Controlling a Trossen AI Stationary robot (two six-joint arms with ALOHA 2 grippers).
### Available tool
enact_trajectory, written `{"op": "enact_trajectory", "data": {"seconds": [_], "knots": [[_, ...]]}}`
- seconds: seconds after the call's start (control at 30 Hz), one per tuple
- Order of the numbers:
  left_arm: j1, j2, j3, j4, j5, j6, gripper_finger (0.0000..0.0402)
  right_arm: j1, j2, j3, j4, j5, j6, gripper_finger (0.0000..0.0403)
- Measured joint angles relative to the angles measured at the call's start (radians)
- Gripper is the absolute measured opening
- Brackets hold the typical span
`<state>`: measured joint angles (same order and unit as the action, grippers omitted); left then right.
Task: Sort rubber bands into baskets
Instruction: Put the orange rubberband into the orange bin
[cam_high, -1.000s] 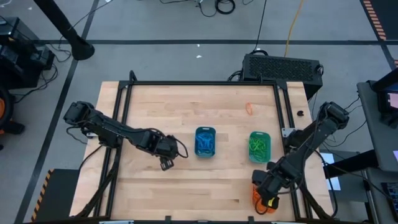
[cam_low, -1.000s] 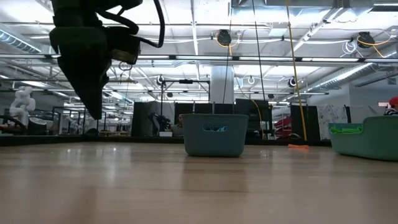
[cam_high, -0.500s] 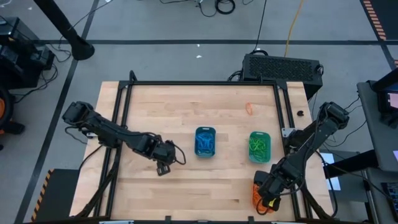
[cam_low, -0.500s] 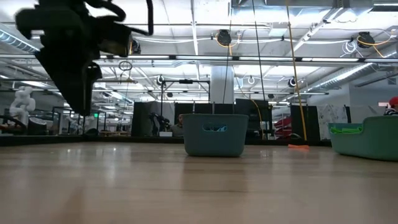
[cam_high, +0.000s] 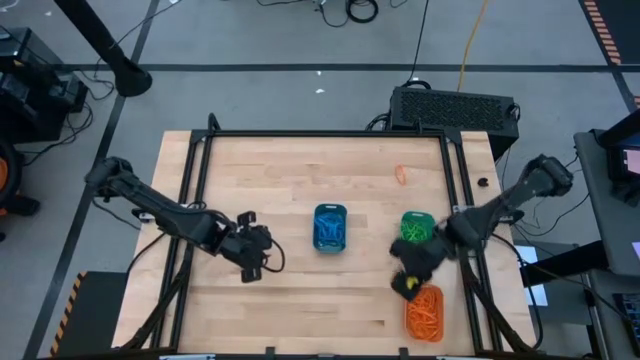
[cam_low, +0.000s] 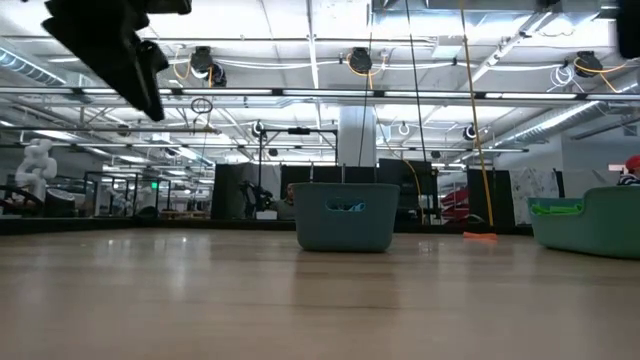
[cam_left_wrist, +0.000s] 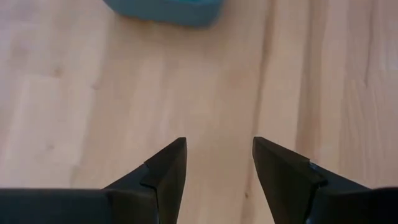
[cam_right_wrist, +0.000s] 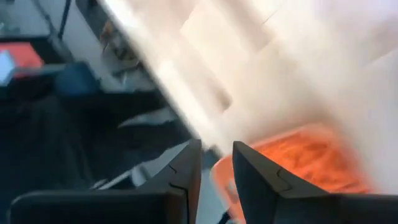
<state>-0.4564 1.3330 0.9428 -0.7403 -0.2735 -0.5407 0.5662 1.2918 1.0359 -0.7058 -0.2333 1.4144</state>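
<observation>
Three baskets stand on the wooden table: a blue one (cam_high: 330, 228) at the middle, a green one (cam_high: 420, 224) to its right, partly under my right arm, and an orange one (cam_high: 425, 312) near the front right edge. Each holds rubber bands of its own colour. A small orange thing (cam_high: 401, 174) lies on the far right part of the table. My left gripper (cam_high: 250, 268) hovers open left of the blue basket (cam_left_wrist: 168, 7), with nothing between its fingers (cam_left_wrist: 168, 165). My right gripper (cam_high: 404, 286) hangs blurred just beyond the orange basket (cam_right_wrist: 311, 155), its fingers slightly apart and nothing between them.
A black frame runs along the table's left, far and right sides (cam_high: 330, 133). Bare wood lies between the left arm and the blue basket and along the front edge. In the low view the blue basket (cam_low: 345, 215) and the green basket (cam_low: 590, 220) stand upright on the table.
My right gripper has risen from over the orange basket and swung quickly toward the table's far side and left, so the basket now shows uncovered. My left gripper has risen and drawn a little toward the table's left edge, still open.
</observation>
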Motion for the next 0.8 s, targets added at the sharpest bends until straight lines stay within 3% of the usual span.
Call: {"op": "enact_trajectory", "data": {"seconds": [0.27,0.43,0.57,0.8], "knots": [[0.038,-0.046,0.0,0.032,-0.077,-0.004,0.0192,-0.393,-0.057,0.0,-0.217,0.019,-0.384,0.007],[0.076,-0.047,0.0,0.055,-0.072,-0.05,0.0192,-0.669,-0.044,0.0,-0.293,0.151,-0.621,0.006],[0.111,-0.047,0.0,0.057,-0.068,-0.12,0.0192,-0.865,-0.003,0.0,-0.291,0.238,-0.784,0.0061],[0.149,-0.047,0.0,0.124,-0.023,-0.173,0.0192,-1.097,0.181,0.0,-0.297,0.268,-0.943,0.0092]]}}
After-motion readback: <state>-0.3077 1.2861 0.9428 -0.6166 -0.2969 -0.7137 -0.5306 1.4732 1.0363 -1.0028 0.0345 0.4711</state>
